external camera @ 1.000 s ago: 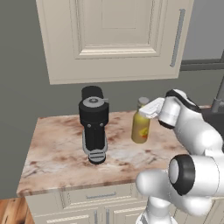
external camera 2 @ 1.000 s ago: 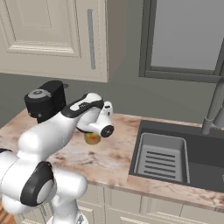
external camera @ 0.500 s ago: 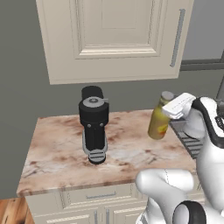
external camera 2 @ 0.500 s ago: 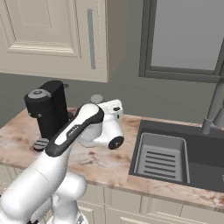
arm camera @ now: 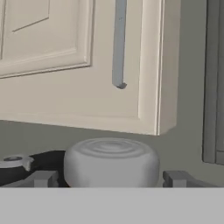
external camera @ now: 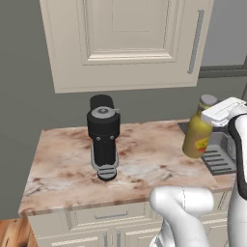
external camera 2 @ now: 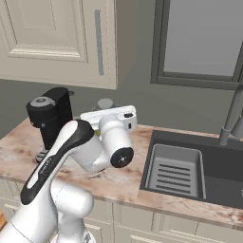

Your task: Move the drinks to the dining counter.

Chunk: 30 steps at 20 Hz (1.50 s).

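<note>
Mustard-yellow and tilted, the bottle [external camera: 197,137] hung in the air, clear of the bench [external camera: 67,164], over its right end beside the sink [external camera 2: 176,166]. The pincer [external camera: 219,112] was clamped on the bottle up at its neck, just under the grey cap [external camera: 208,100]. In the hand view that cap [arm camera: 111,161] sat squarely between the two dark fingertips [arm camera: 40,178], one pressed close on each side. From the right base view, the white arm covered most of the bottle, and just the cap [external camera 2: 105,103] peeked above the hand. Back on the marble-patterned bench, the black coffee machine [external camera: 103,135] stood upright near the middle, well apart from the bottle. Above it hung a cream panelled cabinet door [external camera: 128,41] with a long grey handle [external camera: 195,42].
</note>
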Motion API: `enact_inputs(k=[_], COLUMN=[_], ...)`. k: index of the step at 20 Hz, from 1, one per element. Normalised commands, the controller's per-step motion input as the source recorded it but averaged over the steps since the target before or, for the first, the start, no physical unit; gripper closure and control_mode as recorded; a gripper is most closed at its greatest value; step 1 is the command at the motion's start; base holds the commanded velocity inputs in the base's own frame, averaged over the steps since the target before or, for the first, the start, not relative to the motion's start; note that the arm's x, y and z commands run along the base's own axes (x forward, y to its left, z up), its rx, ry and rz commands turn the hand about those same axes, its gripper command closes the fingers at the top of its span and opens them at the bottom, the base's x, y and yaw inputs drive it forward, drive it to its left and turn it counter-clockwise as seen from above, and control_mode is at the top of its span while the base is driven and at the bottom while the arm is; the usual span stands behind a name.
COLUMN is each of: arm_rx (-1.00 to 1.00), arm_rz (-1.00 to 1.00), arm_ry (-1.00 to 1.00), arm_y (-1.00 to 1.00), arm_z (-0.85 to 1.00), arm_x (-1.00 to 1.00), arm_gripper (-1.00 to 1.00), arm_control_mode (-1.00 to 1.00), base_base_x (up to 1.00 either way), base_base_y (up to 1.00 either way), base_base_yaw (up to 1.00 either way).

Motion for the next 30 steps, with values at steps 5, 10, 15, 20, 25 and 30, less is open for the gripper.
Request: enact_inputs(k=[5, 10, 15, 20, 25, 30], arm_rx=[0.0, 0.03, 0.0, 0.0, 0.01, 0.02], arm_rz=[-0.06, 0.0, 0.0, 0.0, 0.0, 0.0], arm_ry=[0.17, -0.16, -0.25, -0.08, 0.0, 0.0], arm_y=[0.02, 0.03, 0.01, 0.31, 0.39, 0.04], arm_z=[0.17, 0.12, 0.32, 0.33, 0.25, 0.13], arm_x=[-0.65, -0.33, -0.4, -0.33, -0.26, -0.24], arm_gripper=[1.0, 1.0, 1.0, 1.0, 1.0, 1.0], arm_control_mode=[-1.0, -1.0, -1.0, -1.0, -1.0, 1.0], base_base_x=[0.0, 0.0, 0.0, 0.0, 0.0, -0.08], base_base_y=[0.0, 0.0, 0.0, 0.0, 0.0, 0.0], base_base_yaw=[0.0, 0.0, 0.0, 0.0, 0.0, -0.02])
